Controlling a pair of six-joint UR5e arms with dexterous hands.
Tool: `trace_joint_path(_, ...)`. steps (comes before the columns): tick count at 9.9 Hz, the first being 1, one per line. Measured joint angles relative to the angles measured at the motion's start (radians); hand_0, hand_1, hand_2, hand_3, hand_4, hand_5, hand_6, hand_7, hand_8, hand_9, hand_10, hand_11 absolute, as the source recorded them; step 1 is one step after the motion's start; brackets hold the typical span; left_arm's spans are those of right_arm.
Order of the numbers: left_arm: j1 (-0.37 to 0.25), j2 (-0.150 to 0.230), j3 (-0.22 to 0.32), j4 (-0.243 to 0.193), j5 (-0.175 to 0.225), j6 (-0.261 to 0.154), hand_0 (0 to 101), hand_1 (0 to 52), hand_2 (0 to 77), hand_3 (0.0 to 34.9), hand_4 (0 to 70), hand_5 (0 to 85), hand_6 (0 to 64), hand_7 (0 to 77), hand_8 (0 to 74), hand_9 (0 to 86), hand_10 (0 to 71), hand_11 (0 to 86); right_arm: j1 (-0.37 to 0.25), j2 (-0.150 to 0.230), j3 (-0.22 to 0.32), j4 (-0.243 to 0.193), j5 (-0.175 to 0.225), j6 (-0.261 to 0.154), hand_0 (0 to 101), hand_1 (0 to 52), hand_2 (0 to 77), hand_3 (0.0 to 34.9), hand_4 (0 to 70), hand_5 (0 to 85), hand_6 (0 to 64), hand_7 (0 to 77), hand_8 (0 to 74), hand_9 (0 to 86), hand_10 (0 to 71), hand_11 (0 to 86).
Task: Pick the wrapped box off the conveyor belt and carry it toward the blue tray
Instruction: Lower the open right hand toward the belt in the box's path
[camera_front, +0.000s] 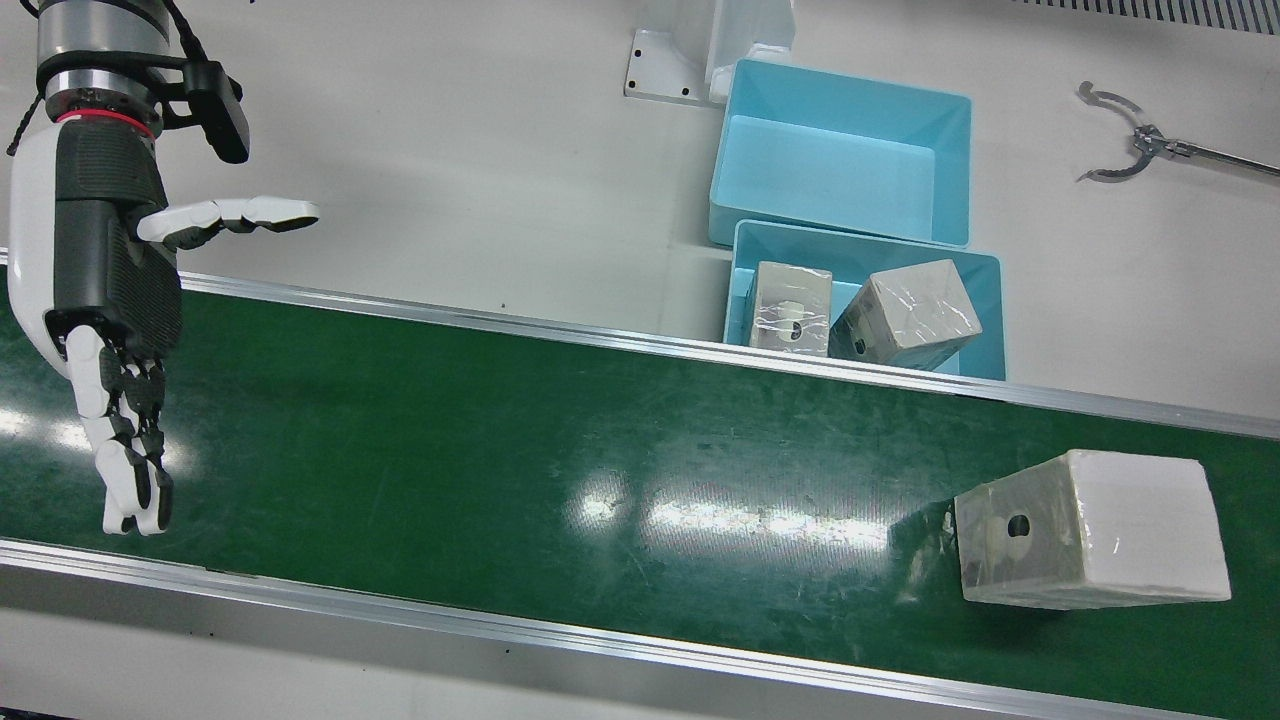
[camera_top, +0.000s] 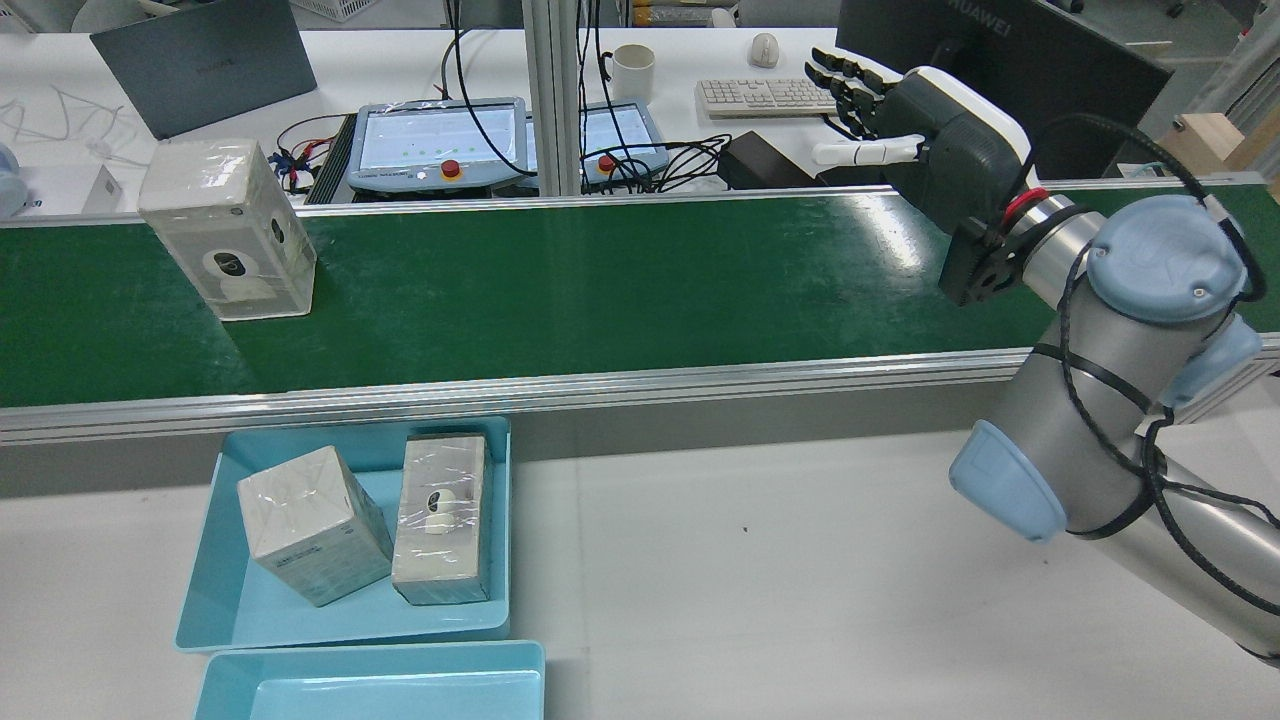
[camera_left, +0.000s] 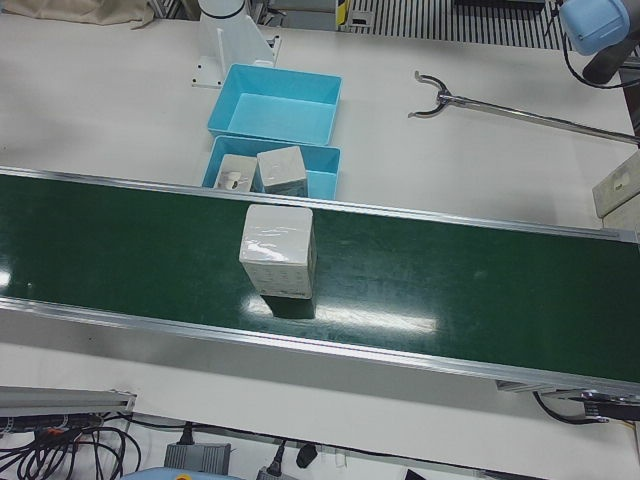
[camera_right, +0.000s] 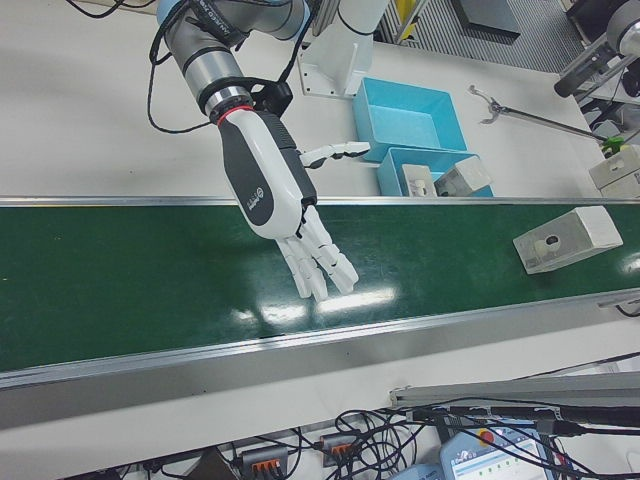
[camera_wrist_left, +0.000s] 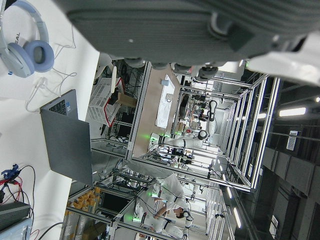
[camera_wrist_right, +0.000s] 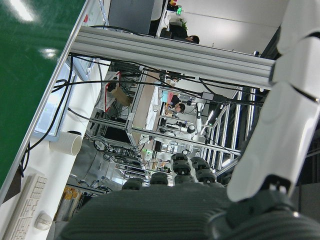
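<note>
Waiting: we see the wrapped box (camera_front: 1090, 530) untouched on the conveyor belt (camera_front: 560, 450).
Right hand (camera_front: 105, 300): fingers spread, empty, well apart from it.
Left hand (camera_wrist_left: 200, 30): open, empty, also away from it.
Remaining: grasp, lift, carry toward blue tray (camera_front: 985, 330).

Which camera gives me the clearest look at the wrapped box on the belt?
The front view: the wrapped box is large and unobstructed on the conveyor belt. The rear and left-front views show it whole but smaller, the right-front small at the edge; the hand views miss it.
</note>
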Motion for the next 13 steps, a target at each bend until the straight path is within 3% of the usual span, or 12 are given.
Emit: trace_joint_path(13,0.000,0.000,0.000,0.000,0.000,0.000,0,0.0,0.5,0.0,0.0,1.1,0.0,0.0,0.0,0.0,0.5,0.0,-0.025,0.009,-0.024,0.000,0.004,-0.001,41,9.8,12.5,1.5,0.0,8.7,0.0,0.0,0.5,1.1,0.0,1.1)
